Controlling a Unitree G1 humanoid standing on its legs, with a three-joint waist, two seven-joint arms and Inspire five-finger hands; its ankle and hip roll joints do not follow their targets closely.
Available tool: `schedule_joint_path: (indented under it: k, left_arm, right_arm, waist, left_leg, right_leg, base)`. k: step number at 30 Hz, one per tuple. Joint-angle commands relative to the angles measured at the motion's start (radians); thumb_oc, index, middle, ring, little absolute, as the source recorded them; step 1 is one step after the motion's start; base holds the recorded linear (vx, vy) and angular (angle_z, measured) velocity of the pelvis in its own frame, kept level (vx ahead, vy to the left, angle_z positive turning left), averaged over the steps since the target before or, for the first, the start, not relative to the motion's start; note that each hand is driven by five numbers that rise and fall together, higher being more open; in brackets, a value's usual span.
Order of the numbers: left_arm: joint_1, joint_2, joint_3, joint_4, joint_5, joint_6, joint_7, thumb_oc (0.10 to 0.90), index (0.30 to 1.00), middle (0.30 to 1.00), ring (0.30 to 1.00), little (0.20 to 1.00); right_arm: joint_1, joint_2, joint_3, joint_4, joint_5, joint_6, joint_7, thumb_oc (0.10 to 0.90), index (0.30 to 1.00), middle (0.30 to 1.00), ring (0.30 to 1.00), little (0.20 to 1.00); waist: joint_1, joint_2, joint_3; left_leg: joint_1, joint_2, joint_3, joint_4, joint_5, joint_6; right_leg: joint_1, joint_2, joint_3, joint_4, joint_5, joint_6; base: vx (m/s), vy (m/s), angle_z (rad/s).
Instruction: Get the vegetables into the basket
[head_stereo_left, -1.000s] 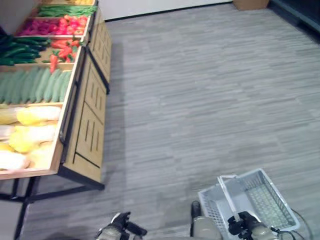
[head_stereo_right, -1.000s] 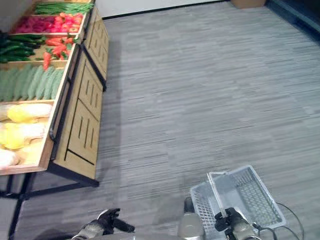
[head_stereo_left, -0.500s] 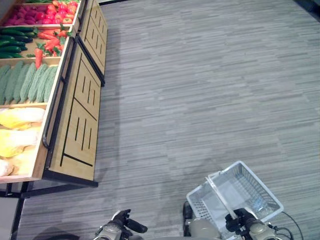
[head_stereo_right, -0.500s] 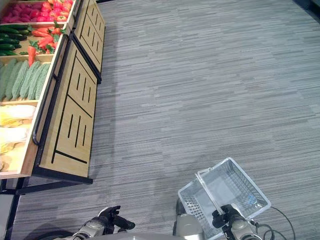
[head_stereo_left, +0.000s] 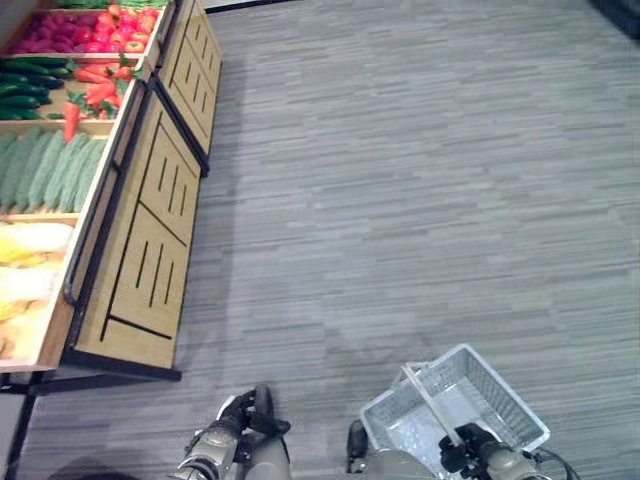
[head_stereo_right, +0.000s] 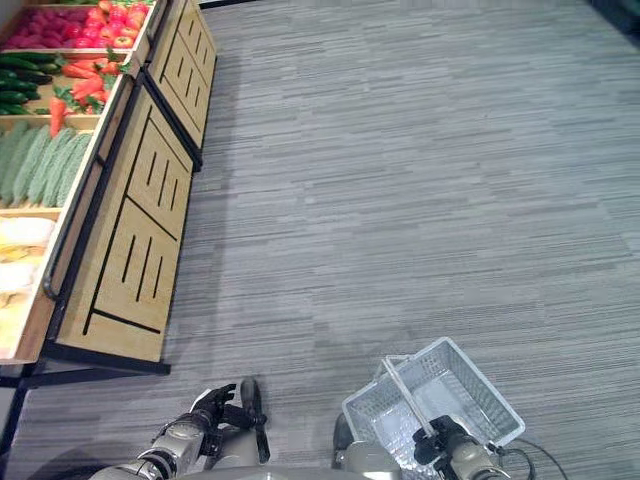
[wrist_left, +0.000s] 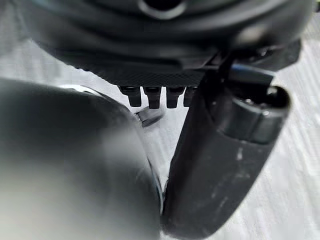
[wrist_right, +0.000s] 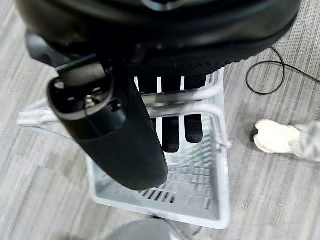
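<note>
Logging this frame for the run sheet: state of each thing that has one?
basket: empty, hanging by its handle from the right hand
right hand: fingers curled round the basket handle
left hand: low beside the body, holding nothing, fingers open
vegetable stand: stocked; carrots and cucumbers in their own bins

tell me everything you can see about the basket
The basket is a light grey, plastic-looking shopping basket with slatted, perforated walls and floor and a thin bar handle. It looks empty. It hangs low at the robot's right side above the grey floor, carried by the right hand, whose fingers curl round the handle.
</note>
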Motion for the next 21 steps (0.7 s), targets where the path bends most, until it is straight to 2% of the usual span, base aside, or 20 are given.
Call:
schedule_joint_path:
  k: [1,4,5,7,8,9,10,11,14,15,16,17,19,20,21]
  left_arm:
    - [0.054,0.020,-0.041,0.035,0.017,0.007,0.020,0.900,1.000,1.000,1.000,1.000]
    - [0.070,0.021,-0.031,0.039,0.025,0.008,0.019,0.900,1.000,1.000,1.000,1.000]
    - [0.081,0.024,-0.025,0.042,0.027,0.009,0.017,0.900,1.000,1.000,1.000,1.000]
    - [0.082,0.024,-0.028,0.041,0.032,0.008,0.016,0.900,1.000,1.000,1.000,1.000]
    - [0.079,0.028,-0.028,0.040,0.033,0.009,0.015,0.900,1.000,1.000,1.000,1.000]
    - [0.079,0.028,-0.028,0.040,0.033,0.009,0.014,0.900,1.000,1.000,1.000,1.000]
    - [0.074,0.037,-0.024,0.039,0.036,0.006,0.013,0.900,1.000,1.000,1.000,1.000]
    - [0.074,0.037,-0.024,0.039,0.036,0.006,0.012,0.900,1.000,1.000,1.000,1.000]
    - [0.068,0.050,-0.018,0.026,0.028,0.004,0.014,0.900,1.000,1.000,1.000,1.000]
    - [0.063,0.053,-0.013,0.026,0.025,0.005,0.014,0.900,1.000,1.000,1.000,1.000]
    - [0.058,0.059,-0.017,0.018,0.020,0.006,0.012,0.900,1.000,1.000,1.000,1.000]
    - [0.057,0.059,-0.016,0.018,0.020,0.006,0.012,0.900,1.000,1.000,1.000,1.000]
    - [0.050,0.061,-0.014,0.021,0.017,0.007,0.012,0.900,1.000,1.000,1.000,1.000]
    - [0.045,0.062,-0.013,0.020,0.010,0.011,0.012,0.900,1.000,1.000,1.000,1.000]
    - [0.045,0.062,-0.013,0.020,0.010,0.011,0.012,0.900,1.000,1.000,1.000,1.000]
  right_arm:
    - [0.005,-0.023,-0.021,-0.036,-0.016,-0.032,-0.004,0.400,0.300,0.300,0.300,0.300]
    - [0.002,-0.021,-0.019,-0.030,-0.019,-0.033,0.003,0.400,0.300,0.300,0.300,0.300]
    - [0.001,-0.014,-0.019,-0.024,-0.020,-0.030,0.007,0.400,0.300,0.300,0.300,0.300]
    - [0.004,-0.012,-0.022,-0.022,-0.018,-0.030,0.007,0.400,0.300,0.300,0.300,0.300]
    - [0.007,-0.008,-0.027,-0.019,-0.020,-0.028,0.010,0.400,0.300,0.300,0.300,0.300]
    - [0.007,-0.008,-0.027,-0.019,-0.020,-0.028,0.010,0.400,0.300,0.300,0.300,0.300]
    - [0.006,0.002,-0.034,-0.006,-0.022,-0.024,0.011,0.400,0.300,0.300,0.300,0.300]
    - [0.006,0.003,-0.034,-0.006,-0.022,-0.023,0.011,0.400,0.300,0.300,0.300,0.300]
    - [-0.002,0.015,-0.025,-0.006,-0.036,-0.022,0.011,0.400,0.300,0.300,0.300,0.300]
    - [-0.003,0.019,-0.024,-0.007,-0.038,-0.020,0.014,0.400,0.300,0.300,0.300,0.300]
    - [-0.003,0.022,-0.026,-0.010,-0.035,-0.018,0.013,0.400,0.300,0.300,0.300,0.300]
    - [-0.003,0.022,-0.026,-0.010,-0.035,-0.018,0.013,0.400,0.300,0.300,0.300,0.300]
    - [-0.005,0.023,-0.027,-0.007,-0.033,-0.016,0.013,0.400,0.300,0.300,0.300,0.300]
    - [-0.006,0.021,-0.035,-0.007,-0.025,-0.014,0.011,0.400,0.300,0.300,0.300,0.300]
    - [-0.006,0.020,-0.035,-0.007,-0.024,-0.014,0.011,0.400,0.300,0.300,0.300,0.300]
  waist:
    - [0.028,0.024,0.018]
    - [0.046,0.024,0.008]
    - [0.051,0.020,-0.016]
    - [0.053,0.016,-0.024]
    - [0.056,0.003,-0.037]
    - [0.057,0.000,-0.038]
    - [0.058,-0.024,-0.053]
    - [0.060,-0.027,-0.055]
    - [0.077,-0.060,-0.071]
    - [0.082,-0.074,-0.079]
    - [0.080,-0.092,-0.079]
    - [0.084,-0.089,-0.081]
    - [0.088,-0.099,-0.079]
    - [0.081,-0.097,-0.068]
    - [0.085,-0.094,-0.070]
  left_leg:
    - [-0.026,-0.020,0.033,0.009,0.064,0.034]
    - [-0.020,-0.012,0.057,0.011,0.078,0.034]
    - [-0.004,-0.012,0.077,0.011,0.052,0.052]
    - [-0.002,-0.016,0.095,0.020,0.048,0.060]
    - [-0.001,-0.036,0.124,0.036,0.020,0.089]
    - [-0.001,-0.037,0.126,0.036,0.019,0.090]
    - [0.004,-0.060,0.163,0.056,-0.018,0.119]
    - [0.004,-0.061,0.167,0.057,-0.020,0.120]
    - [0.012,-0.085,0.219,0.076,-0.055,0.145]
    - [0.016,-0.099,0.239,0.075,-0.070,0.155]
    - [0.041,-0.131,0.246,0.061,-0.095,0.174]
    - [0.038,-0.125,0.248,0.063,-0.095,0.173]
    - [0.066,-0.148,0.256,0.049,-0.116,0.189]
    - [0.095,-0.163,0.248,0.043,-0.143,0.205]
    - [0.092,-0.158,0.250,0.042,-0.141,0.204]
  right_leg:
    - [0.070,-0.090,0.134,0.045,-0.080,0.142]
    - [0.123,-0.086,0.166,0.035,-0.106,0.143]
    - [0.150,-0.097,0.175,0.026,-0.125,0.152]
    - [0.160,-0.112,0.181,0.027,-0.130,0.158]
    - [0.164,-0.145,0.184,0.038,-0.134,0.177]
    - [0.163,-0.147,0.185,0.039,-0.135,0.178]
    - [0.150,-0.178,0.196,0.064,-0.104,0.200]
    - [0.148,-0.182,0.199,0.064,-0.104,0.201]
    - [0.106,-0.210,0.214,0.111,-0.020,0.242]
    - [0.096,-0.226,0.216,0.133,0.017,0.261]
    - [0.072,-0.244,0.210,0.184,0.073,0.289]
    - [0.068,-0.240,0.215,0.182,0.078,0.288]
    - [0.043,-0.246,0.207,0.241,0.155,0.303]
    - [0.004,-0.244,0.190,0.337,0.207,0.303]
    - [0.000,-0.240,0.193,0.334,0.212,0.303]
  base:
    - [0.27,0.083,-0.77]
    - [0.28,0.129,-0.50]
    - [0.24,0.144,-0.58]
    - [0.22,0.187,-0.45]
    - [0.22,0.202,-0.27]
    - [0.31,0.264,-0.42]
    - [0.17,0.140,-0.06]
    - [0.23,0.177,-0.20]
    - [0.16,0.116,-0.34]
    - [0.25,0.212,-0.52]
    - [0.20,0.182,-0.42]
    - [0.17,0.156,-0.28]
    - [0.16,0.153,-0.09]
    - [0.16,0.146,-0.07]
    - [0.22,0.233,-0.04]
